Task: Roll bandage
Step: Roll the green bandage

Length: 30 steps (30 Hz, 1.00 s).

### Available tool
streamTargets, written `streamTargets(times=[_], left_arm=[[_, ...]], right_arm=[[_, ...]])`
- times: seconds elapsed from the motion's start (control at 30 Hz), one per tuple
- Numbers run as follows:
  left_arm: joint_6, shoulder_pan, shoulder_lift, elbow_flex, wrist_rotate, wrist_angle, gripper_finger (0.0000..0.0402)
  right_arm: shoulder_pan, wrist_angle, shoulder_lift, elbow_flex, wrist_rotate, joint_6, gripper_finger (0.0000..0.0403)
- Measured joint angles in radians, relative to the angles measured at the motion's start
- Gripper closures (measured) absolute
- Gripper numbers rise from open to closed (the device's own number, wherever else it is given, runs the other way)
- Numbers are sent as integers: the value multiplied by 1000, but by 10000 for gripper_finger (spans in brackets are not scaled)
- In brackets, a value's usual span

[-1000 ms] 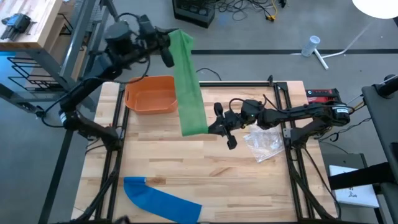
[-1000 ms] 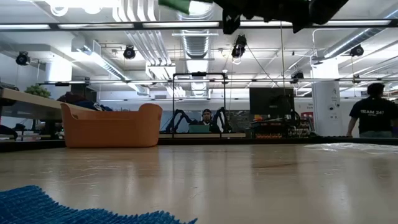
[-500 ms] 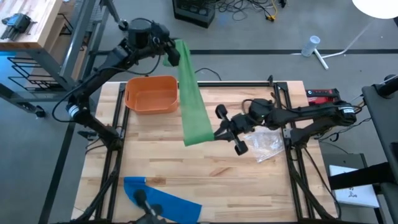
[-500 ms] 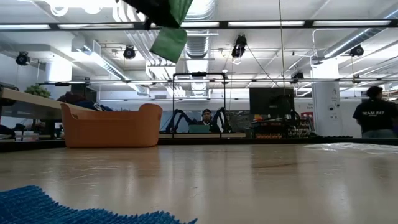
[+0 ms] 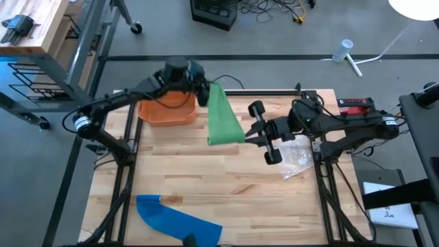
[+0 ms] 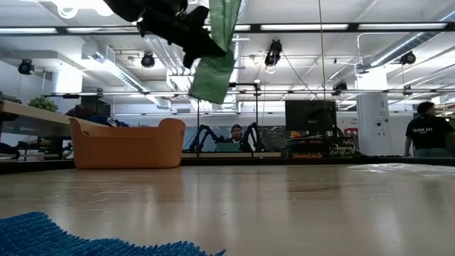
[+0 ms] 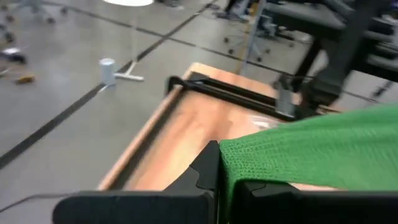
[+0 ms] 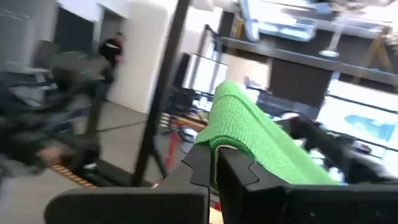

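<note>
High view: the green bandage (image 5: 223,118) hangs in the air above the table (image 5: 226,185), stretched as a short strip between the two arms. The left gripper (image 5: 206,91) is clamped on its far end, just beside the orange bin (image 5: 164,110); the right gripper (image 5: 255,135) is clamped on its near end, toward mid-table. The strip's long axis runs from the bin's side down toward the table's middle, so each gripper has the bandage directly at its fingertips and neither is nearer. Rolling would, by my judgement, turn on one end being wound toward the other along that axis. A blue cloth (image 5: 180,221) lies at the near edge, a clear plastic bag (image 5: 293,159) beside the right arm. No brand or label on the bandage is readable.
</note>
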Motion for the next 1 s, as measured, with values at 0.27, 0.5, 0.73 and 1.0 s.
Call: streamTargets(times=[0.27,0.5,0.73,1.0], left_arm=[[8,-127,-47,-141,-1,34,401],[20,-200,-187,-251,-23,47,401],[32,-282,-302,-489,-52,254,401],[14,-359,-318,-684,-45,618,398]], right_arm=[[0,-203,-23,66,223,-79,401],[0,-262,-55,77,412,-181,401],[0,-251,-59,68,453,-283,401],[-7,-236,-58,68,450,-226,401]])
